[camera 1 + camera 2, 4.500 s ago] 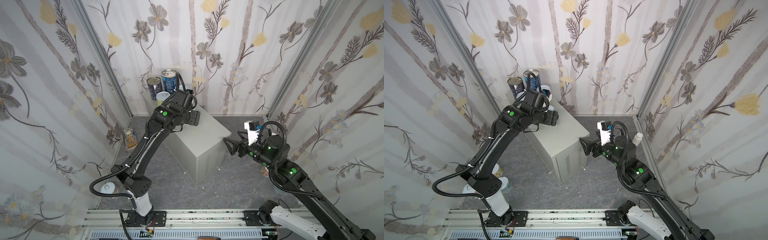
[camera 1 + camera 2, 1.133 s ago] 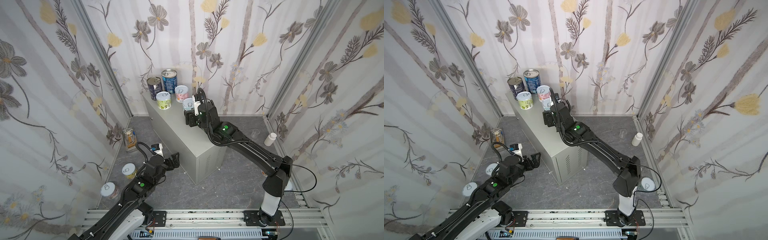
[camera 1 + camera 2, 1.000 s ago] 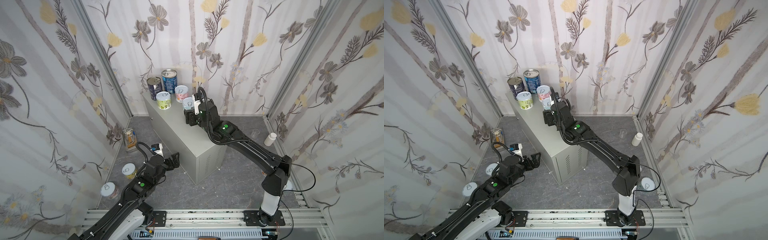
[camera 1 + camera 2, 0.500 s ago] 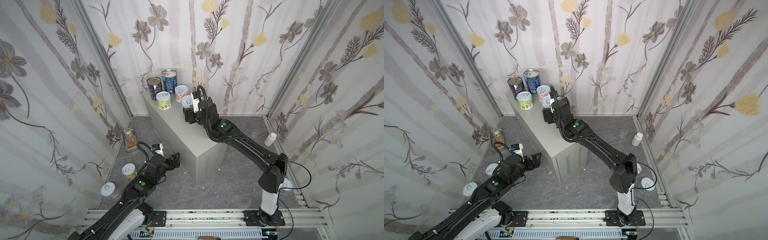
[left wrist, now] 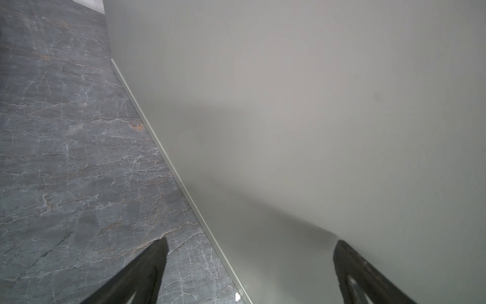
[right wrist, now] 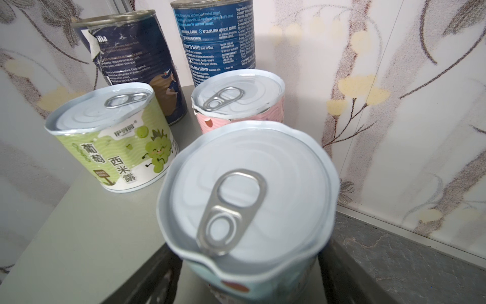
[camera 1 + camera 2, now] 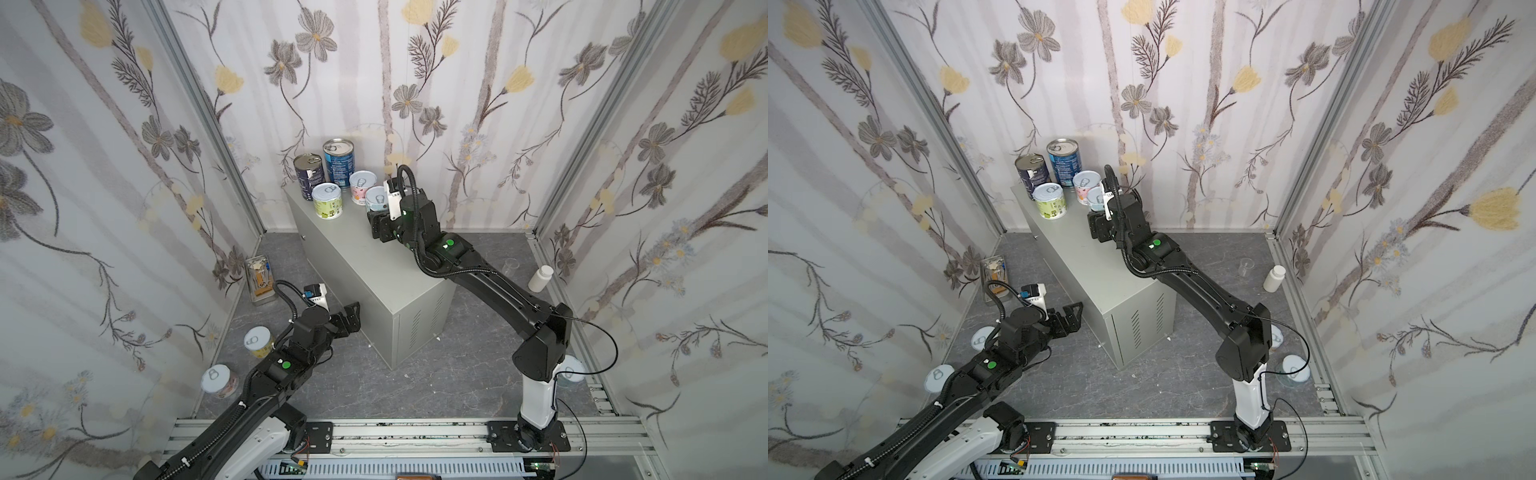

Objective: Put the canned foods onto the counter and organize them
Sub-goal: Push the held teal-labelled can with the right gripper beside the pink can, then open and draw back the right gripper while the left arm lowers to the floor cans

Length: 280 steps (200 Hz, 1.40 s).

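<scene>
Five canned foods stand at the far end of the counter [image 7: 374, 266]: two tall dark blue cans [image 7: 308, 174] [image 7: 338, 162], a green can [image 7: 327, 201], a pink can [image 7: 362, 187] and a pale blue can [image 7: 376, 199]. My right gripper [image 6: 247, 263] is open around the pale blue can [image 6: 244, 189], which stands on the counter with a thin gap at one finger. Other cans stand on the floor [image 7: 258, 340] [image 7: 218, 380] [image 7: 1295, 370]. My left gripper [image 7: 353, 316] hangs open and empty low beside the counter's side wall [image 5: 315, 105].
A white pill bottle [image 7: 540, 277] and a small glass cup [image 7: 511, 266] stand on the dark marbled floor by the right wall. A small metal tray [image 7: 259, 278] of odds and ends lies by the left wall. Flowered walls close in on three sides.
My right gripper has carried the pale blue can a little farther back beside the pink can, and its jaws are now opening. The left arm has barely moved over the last second.
</scene>
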Each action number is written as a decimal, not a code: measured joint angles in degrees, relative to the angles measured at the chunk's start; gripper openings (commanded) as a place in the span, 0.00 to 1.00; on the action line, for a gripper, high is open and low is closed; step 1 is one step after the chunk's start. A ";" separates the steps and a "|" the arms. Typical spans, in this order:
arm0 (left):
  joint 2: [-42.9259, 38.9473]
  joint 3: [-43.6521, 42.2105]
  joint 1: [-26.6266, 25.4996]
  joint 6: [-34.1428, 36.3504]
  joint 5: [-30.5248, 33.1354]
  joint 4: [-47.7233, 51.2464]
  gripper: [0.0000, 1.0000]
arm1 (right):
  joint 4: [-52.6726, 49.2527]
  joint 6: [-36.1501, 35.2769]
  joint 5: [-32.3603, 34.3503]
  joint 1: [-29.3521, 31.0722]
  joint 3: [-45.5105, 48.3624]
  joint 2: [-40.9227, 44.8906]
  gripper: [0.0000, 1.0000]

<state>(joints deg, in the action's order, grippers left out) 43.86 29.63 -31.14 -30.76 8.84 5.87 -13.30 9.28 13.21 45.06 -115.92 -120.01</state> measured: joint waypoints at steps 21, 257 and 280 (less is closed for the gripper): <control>0.04 0.31 0.00 -0.02 0.04 0.13 1.00 | -0.09 -0.46 -0.52 0.11 -0.02 0.02 0.86; 7.10 24.26 11.76 -0.81 4.07 24.70 1.00 | 0.85 -2.91 -6.45 0.35 22.12 29.42 1.00; 8.74 26.01 14.23 -1.66 4.83 27.69 1.00 | 2.89 -2.86 -6.40 -0.44 29.59 37.31 1.00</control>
<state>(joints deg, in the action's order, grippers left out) 52.60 55.64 -16.91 -32.42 13.67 33.56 -10.41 6.42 6.81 44.62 -86.32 -82.70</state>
